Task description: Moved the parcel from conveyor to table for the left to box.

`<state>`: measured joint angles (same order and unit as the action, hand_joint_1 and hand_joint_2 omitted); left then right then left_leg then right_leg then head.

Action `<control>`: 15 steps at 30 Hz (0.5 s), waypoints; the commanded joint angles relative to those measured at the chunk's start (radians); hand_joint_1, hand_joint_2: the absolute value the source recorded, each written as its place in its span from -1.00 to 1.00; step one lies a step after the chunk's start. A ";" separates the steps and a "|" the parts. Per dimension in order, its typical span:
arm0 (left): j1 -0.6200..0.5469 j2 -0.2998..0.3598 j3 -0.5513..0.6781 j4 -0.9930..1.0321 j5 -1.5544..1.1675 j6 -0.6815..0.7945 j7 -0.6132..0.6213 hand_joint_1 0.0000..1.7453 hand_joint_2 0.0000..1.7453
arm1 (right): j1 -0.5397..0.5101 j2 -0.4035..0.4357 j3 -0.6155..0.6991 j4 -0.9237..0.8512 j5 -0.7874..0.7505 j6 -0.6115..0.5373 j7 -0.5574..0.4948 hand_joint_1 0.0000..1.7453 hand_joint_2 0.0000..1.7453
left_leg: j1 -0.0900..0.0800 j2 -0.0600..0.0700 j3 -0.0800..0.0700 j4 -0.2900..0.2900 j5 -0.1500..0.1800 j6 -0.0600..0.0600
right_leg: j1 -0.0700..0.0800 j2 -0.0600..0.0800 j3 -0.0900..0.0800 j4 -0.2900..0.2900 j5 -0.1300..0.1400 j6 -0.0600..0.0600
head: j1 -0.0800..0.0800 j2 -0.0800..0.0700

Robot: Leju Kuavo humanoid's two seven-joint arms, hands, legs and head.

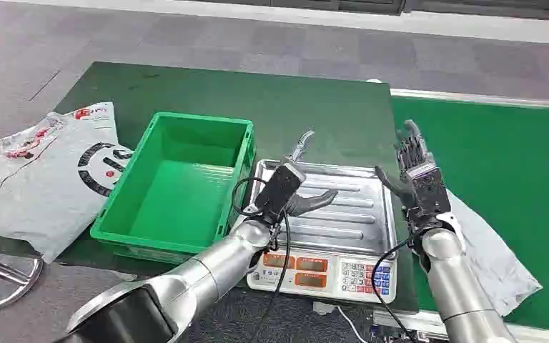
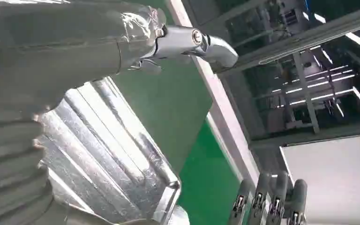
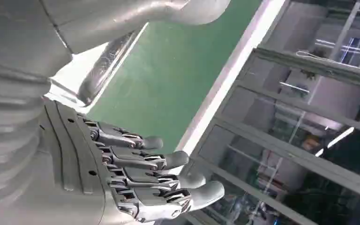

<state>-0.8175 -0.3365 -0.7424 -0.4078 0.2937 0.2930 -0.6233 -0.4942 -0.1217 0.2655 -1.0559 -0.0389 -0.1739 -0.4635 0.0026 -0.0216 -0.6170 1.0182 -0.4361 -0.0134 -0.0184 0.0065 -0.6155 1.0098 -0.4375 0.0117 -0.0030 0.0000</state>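
The parcel (image 1: 490, 261) lay on the green conveyor (image 1: 515, 179) under the right arm, not yet moved. Both hands hung empty with fingers spread: the left hand (image 1: 289, 189) over the scale tray (image 1: 343, 214), the right hand (image 1: 418, 175) raised beside it. The crate (image 1: 179, 182) sat empty on the dark worktop (image 1: 307, 107); grey carpet lay beyond.
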 commanded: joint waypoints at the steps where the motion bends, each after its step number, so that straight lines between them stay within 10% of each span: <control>1: -0.017 -0.013 0.036 0.041 -0.004 -0.005 -0.015 -1.00 1.00 | 0.055 0.023 0.021 -0.056 0.023 -0.040 0.029 -1.00 1.00 | 0.001 0.002 0.003 -0.002 -0.001 0.000 | 0.002 0.000 0.004 -0.002 0.000 -0.001 | 0.000 0.000; 15: -0.014 -0.013 0.035 0.030 -0.009 -0.003 0.000 -1.00 1.00 | 0.037 0.015 0.011 -0.049 0.026 -0.039 0.040 -1.00 1.00 | 0.000 0.003 0.001 0.000 -0.001 0.000 | 0.001 0.001 0.001 -0.001 0.000 -0.001 | 0.000 0.000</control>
<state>-0.8162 -0.3365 -0.7424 -0.4097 0.2865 0.2930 -0.6302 -0.4351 -0.1118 0.2655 -1.1208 -0.0092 -0.2113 -0.4284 0.0026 -0.0210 -0.6169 1.0183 -0.4361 -0.0134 -0.0184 0.0068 -0.6157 1.0098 -0.4375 0.0117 -0.0030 0.0000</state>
